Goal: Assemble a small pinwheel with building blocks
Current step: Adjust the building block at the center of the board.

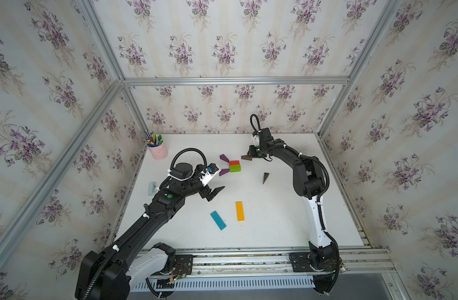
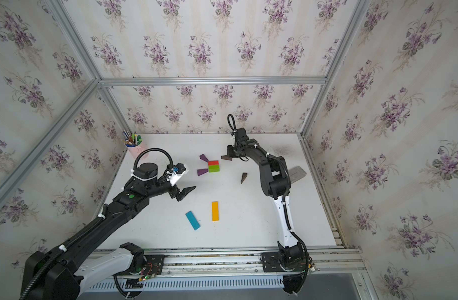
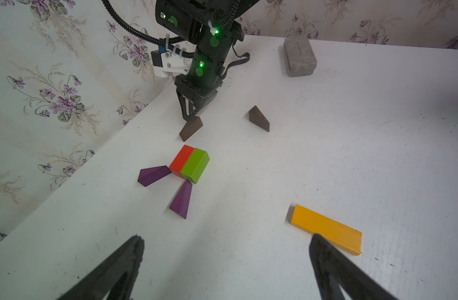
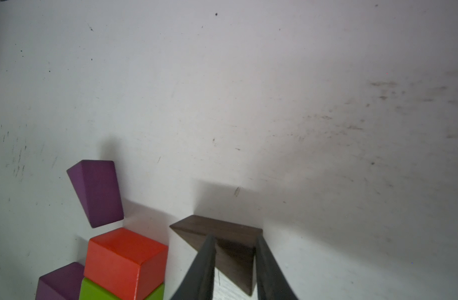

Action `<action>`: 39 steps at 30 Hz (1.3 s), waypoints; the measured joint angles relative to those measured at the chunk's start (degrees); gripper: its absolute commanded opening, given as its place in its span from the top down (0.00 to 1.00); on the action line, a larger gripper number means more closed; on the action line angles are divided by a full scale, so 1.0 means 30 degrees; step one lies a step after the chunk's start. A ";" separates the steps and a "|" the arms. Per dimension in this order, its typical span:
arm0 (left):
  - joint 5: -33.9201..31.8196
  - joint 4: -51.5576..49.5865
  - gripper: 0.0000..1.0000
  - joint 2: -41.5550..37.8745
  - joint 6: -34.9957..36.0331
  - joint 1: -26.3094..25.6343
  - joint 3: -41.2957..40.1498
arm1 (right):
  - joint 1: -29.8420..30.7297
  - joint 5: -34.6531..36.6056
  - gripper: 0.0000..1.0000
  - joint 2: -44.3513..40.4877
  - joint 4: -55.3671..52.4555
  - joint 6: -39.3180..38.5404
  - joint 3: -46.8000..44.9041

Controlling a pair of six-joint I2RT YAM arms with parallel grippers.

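Where the right gripper reaches low over the white table, its two dark fingers are clamped on the flanks of a brown wedge. The finger roots run off the wrist view, and whether the wedge rests on the table or hangs just above it cannot be told. Just beside this gripper, across a narrow gap, lies the unfinished pinwheel. It has a red block touching a green block that the frame edge cuts, one purple wedge with its narrow end at the red block's corner, and a second purple wedge seen only in part. A second brown wedge lies loose near the same gripper, on its arm's side. Farther off, a grey block carries a stamped marking too faint to read, and in a top view the right arm hides part of it. The left gripper hovers with its fingers spread wide, gripping nothing. One fingertip covers a corner of the orange bar lying just below it, while the blue bar beside that bar shows only in the top views. A pink cup of pens stands well apart from both grippers. By the left arm, at the table's edge, a small pale-blue object is too blurred to name.
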 measured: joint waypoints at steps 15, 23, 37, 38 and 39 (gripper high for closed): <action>0.0000 0.0000 0.00 -0.0036 0.0007 -0.0015 0.0000 | 0.0015 -0.0634 0.73 0.0597 0.0117 0.0000 0.0707; -0.0022 -0.0007 0.00 -0.0080 0.0015 -0.0015 0.0000 | 0.0160 -0.1005 0.74 0.1413 0.0080 -0.0007 0.1960; -0.0066 -0.0007 0.00 -0.0168 0.0022 -0.0015 0.0000 | 0.0335 0.0641 0.72 -0.0685 0.0867 -0.0437 -0.0226; -0.0066 -0.0007 0.00 -0.0168 0.0022 -0.0015 0.0000 | 0.0328 0.0984 0.71 -0.0794 0.0918 -0.0437 -0.0328; -0.0066 -0.0007 0.00 -0.0175 0.0022 -0.0015 0.0000 | 0.0299 0.1202 0.71 -0.0860 0.0991 -0.0437 -0.0481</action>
